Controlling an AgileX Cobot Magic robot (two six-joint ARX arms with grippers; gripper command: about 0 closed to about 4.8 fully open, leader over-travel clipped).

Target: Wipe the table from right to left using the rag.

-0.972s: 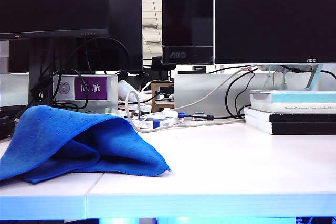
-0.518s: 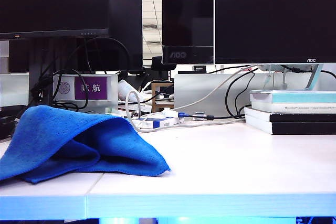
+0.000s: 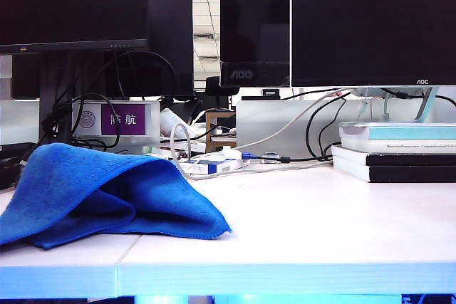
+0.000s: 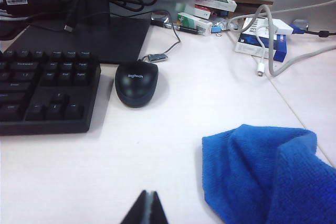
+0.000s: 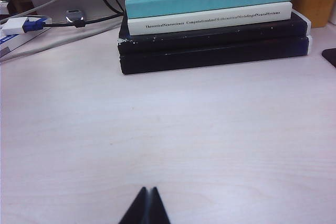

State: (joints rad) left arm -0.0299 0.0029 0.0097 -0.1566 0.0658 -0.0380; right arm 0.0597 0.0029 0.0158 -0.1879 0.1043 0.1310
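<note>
White table is bearing the rag, crumpled at its left front. Left gripper and right gripper are hovering, apparently pinched together, holding nothing.
</note>
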